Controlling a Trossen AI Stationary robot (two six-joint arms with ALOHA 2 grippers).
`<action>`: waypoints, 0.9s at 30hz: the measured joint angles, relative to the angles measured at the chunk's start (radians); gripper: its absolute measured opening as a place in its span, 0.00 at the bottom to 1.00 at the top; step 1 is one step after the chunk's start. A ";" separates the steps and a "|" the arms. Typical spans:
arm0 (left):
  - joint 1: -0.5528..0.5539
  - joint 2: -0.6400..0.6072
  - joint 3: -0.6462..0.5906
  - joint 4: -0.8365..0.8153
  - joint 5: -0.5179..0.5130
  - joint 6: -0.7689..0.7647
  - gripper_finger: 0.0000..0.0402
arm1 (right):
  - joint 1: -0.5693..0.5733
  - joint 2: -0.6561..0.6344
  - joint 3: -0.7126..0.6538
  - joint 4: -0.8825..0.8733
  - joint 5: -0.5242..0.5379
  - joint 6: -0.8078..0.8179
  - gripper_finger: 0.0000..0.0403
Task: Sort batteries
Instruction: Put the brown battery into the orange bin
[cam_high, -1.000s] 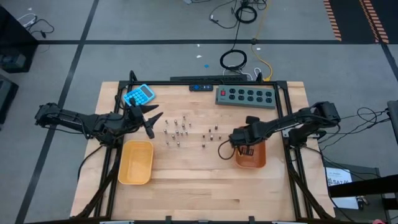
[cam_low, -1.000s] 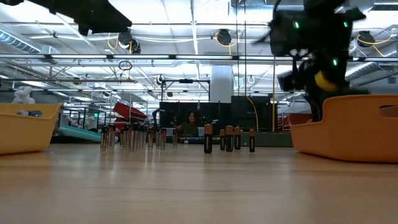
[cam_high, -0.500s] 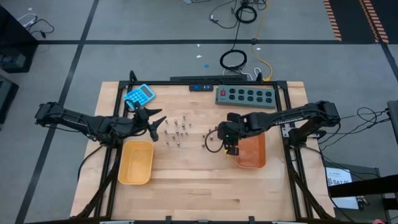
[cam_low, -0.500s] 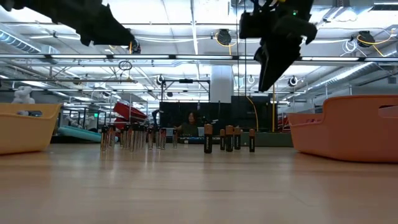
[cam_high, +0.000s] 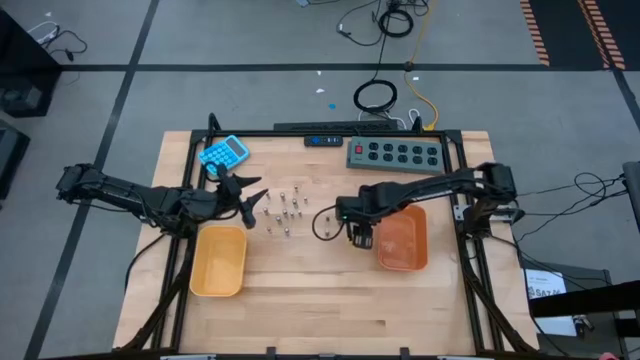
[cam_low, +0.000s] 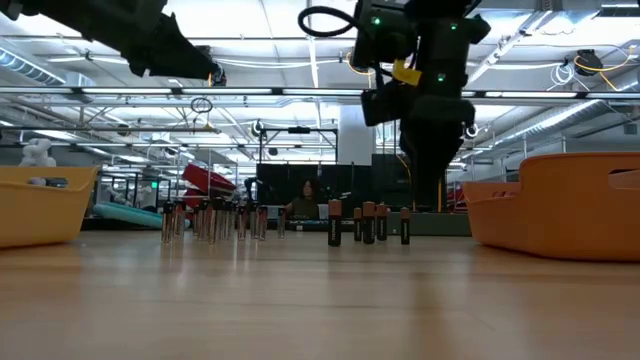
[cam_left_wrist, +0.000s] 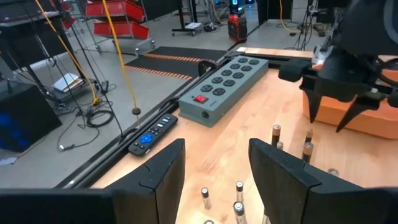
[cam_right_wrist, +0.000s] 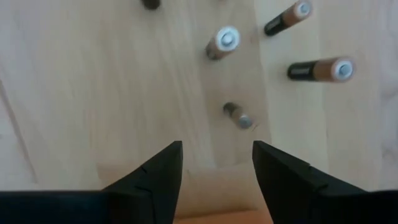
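Standing upright on the wooden table (cam_high: 320, 290), the batteries (cam_high: 283, 213) form 2 groups: a cluster of slimmer cells (cam_low: 215, 220) nearer the left arm, and a smaller group of copper-topped cells (cam_low: 368, 222) beside the orange tray (cam_high: 402, 240). A yellow tray (cam_high: 219, 260) lies at the left, with something pale showing over its rim in the low view. The orange tray holds no cells.

Right gripper (cam_high: 352, 228): poised above the copper-topped group, just beside the orange tray's rim; fingers apart and empty, with 5 cells visible below them in its wrist view (cam_right_wrist: 227, 42).

Left gripper (cam_high: 250, 198): hovering at the edge of the slimmer cluster, fingers apart and empty, pointing across the table toward the grey power strip (cam_high: 394, 155). A blue calculator (cam_high: 222, 153) lies at the table's far left corner.

Risk, as judged: the cells stand close together, so a descending finger may strike a neighbour and topple several. Cause: misalignment over the chosen cell. A toppled cell could roll away and would demand a different grasp.
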 joint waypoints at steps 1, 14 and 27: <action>0.000 0.000 0.000 -0.004 0.000 0.000 0.47 | -0.005 0.009 0.003 0.004 0.000 0.000 0.47; 0.000 0.000 -0.001 -0.016 0.029 0.003 0.47 | -0.065 0.059 0.005 0.039 -0.031 -0.017 0.47; 0.000 0.000 -0.001 -0.015 0.038 0.008 0.47 | -0.070 0.136 0.006 0.085 -0.074 -0.025 0.46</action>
